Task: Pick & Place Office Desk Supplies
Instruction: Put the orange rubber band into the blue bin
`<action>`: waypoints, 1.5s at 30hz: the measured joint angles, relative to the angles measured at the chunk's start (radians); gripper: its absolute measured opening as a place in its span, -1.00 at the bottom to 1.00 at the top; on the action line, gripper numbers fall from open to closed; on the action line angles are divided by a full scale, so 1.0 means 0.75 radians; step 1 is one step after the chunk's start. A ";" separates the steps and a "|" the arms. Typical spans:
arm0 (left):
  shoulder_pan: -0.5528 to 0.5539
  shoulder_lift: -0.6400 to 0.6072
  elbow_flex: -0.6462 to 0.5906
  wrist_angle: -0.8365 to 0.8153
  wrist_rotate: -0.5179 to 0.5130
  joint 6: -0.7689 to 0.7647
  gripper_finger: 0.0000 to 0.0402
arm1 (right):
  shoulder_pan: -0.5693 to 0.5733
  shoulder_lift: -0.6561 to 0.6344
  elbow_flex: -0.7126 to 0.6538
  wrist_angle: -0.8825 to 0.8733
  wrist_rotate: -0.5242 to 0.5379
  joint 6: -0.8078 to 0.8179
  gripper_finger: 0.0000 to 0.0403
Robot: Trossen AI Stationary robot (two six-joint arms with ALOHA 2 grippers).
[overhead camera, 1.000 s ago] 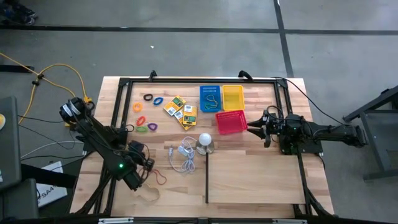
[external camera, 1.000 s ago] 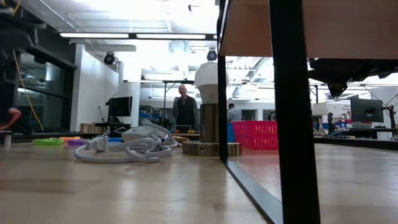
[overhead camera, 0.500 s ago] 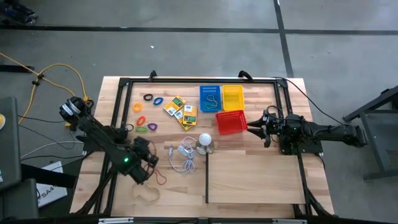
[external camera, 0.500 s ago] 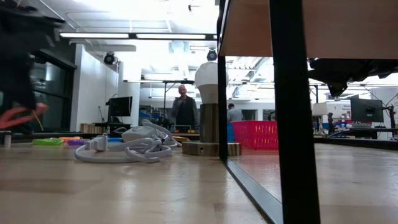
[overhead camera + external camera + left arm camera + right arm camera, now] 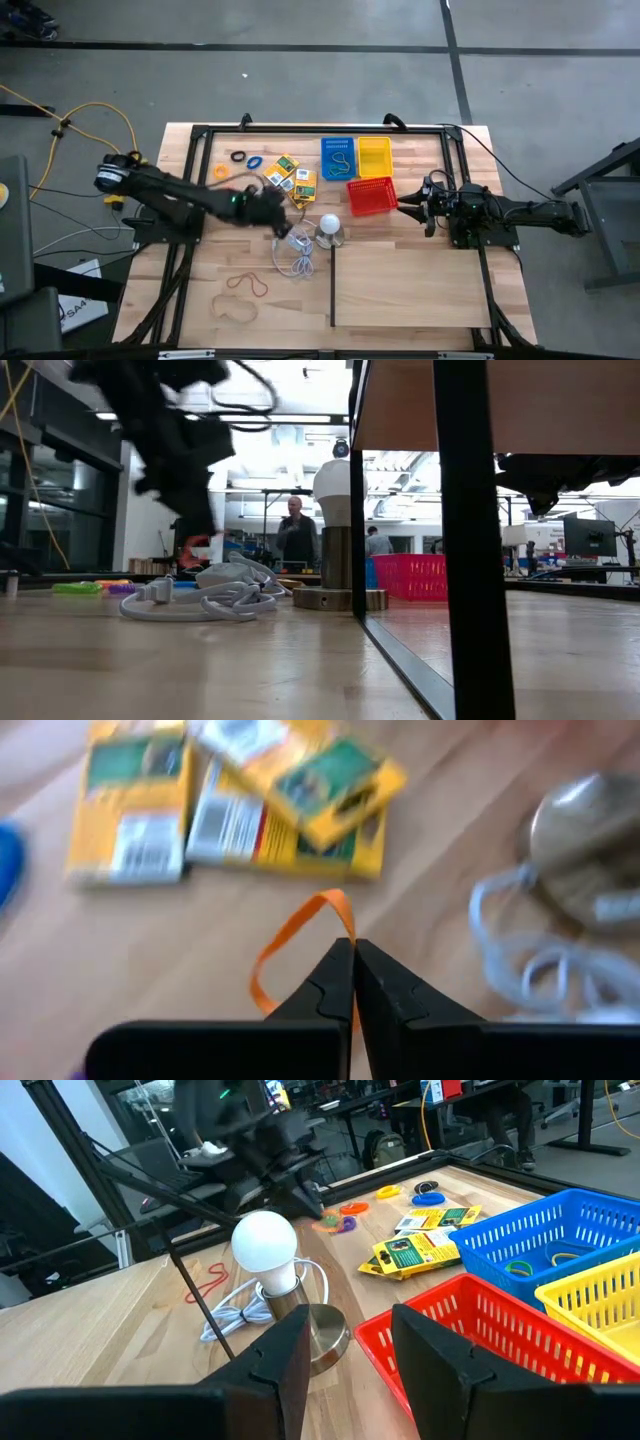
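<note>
Wooden desk [image 5: 400, 290] under a black frame is what I'm working over, with grey floor around it. I take the white bulb on its silvery base [image 5: 329, 229] as my landmark, near the middle of the desk.

My left hand [image 5: 352, 952] hangs just beside the bulb, on the side where the yellow-and-green packets [image 5: 291, 177] lie. Its fingers are pressed together on an orange rubber band [image 5: 295, 945], which loops out from the tips above the wood. From my left wrist camera the packets sit just past the band, and the bulb's base and the coiled white cord [image 5: 294, 250] are off to one side, blurred.

Beyond the packets from the bulb I see little coloured rings [image 5: 246, 160]. On the near side of the cord, well away from the bulb, a red rubber band [image 5: 248, 284] and a tan rubber band [image 5: 230, 308] lie flat.

On the bulb's other side stands a red basket [image 5: 371, 196], with a blue basket [image 5: 338, 158] and a yellow basket [image 5: 375, 156] behind it. My right hand [image 5: 416, 205] waits just past the red basket, fingers partly open and holding nothing.
</note>
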 joint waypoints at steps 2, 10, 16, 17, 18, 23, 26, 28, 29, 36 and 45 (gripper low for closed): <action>0.093 0.000 0.000 0.107 0.060 0.153 -1.00 | 0.000 0.000 -0.001 0.000 0.000 0.000 -0.35; 0.368 0.000 0.000 0.345 0.231 0.513 -1.00 | 0.000 0.000 0.000 0.000 0.000 0.000 -0.35; 0.490 0.000 0.000 0.444 0.346 0.648 -1.00 | 0.001 0.000 -0.001 0.000 0.000 0.000 -0.35; 0.501 0.000 0.000 0.454 0.352 0.661 -1.00 | 0.001 0.000 0.000 0.000 0.000 0.000 -0.35; 0.512 0.000 0.000 0.461 0.355 0.673 -1.00 | 0.000 0.000 0.000 0.000 0.000 0.000 -0.35; 0.538 0.000 0.000 0.468 0.359 0.696 -1.00 | 0.000 0.000 0.000 0.000 0.000 0.000 -0.35; 0.538 0.001 0.000 0.509 0.364 0.741 -1.00 | 0.000 0.000 -0.001 0.000 0.000 0.000 -0.35; 0.538 0.001 0.000 0.553 0.365 0.776 -1.00 | 0.000 0.000 -0.001 0.000 0.000 0.000 -0.35; 0.542 0.007 0.000 0.580 0.366 0.795 -1.00 | 0.000 0.000 0.000 0.000 0.000 0.000 -0.35; 0.616 0.130 0.002 0.856 0.465 0.866 -1.00 | 0.001 0.000 -0.001 0.000 0.000 0.000 -0.35; 0.708 0.400 0.087 1.254 0.651 0.889 -1.00 | 0.000 0.000 -0.001 -0.001 0.001 0.000 -0.35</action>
